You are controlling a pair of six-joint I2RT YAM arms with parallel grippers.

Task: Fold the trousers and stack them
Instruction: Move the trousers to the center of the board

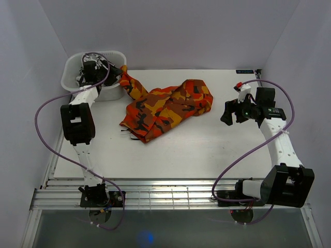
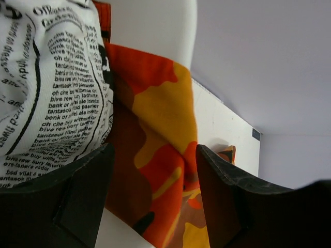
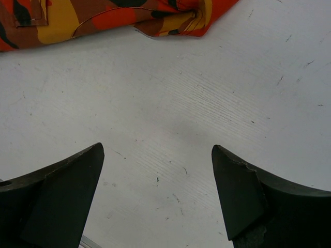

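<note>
From above, the left pincer [image 1: 94, 71] was over the right rim of the white basket [image 1: 70, 82] at the far left corner of the counter [image 1: 207, 150], and we could not make out its fingertips. One leg of the trousers [image 1: 165, 106] ran over the basket's rim, and where it ended inside we could not see. The left wrist view cut the black-and-white cloth [image 2: 46, 88] off at its top and left edges and the trousers at its bottom edge. The right wrist view showed only a strip of trousers along its top edge. The label [image 1: 244, 71] at the counter's far right corner was too small to read.
</note>
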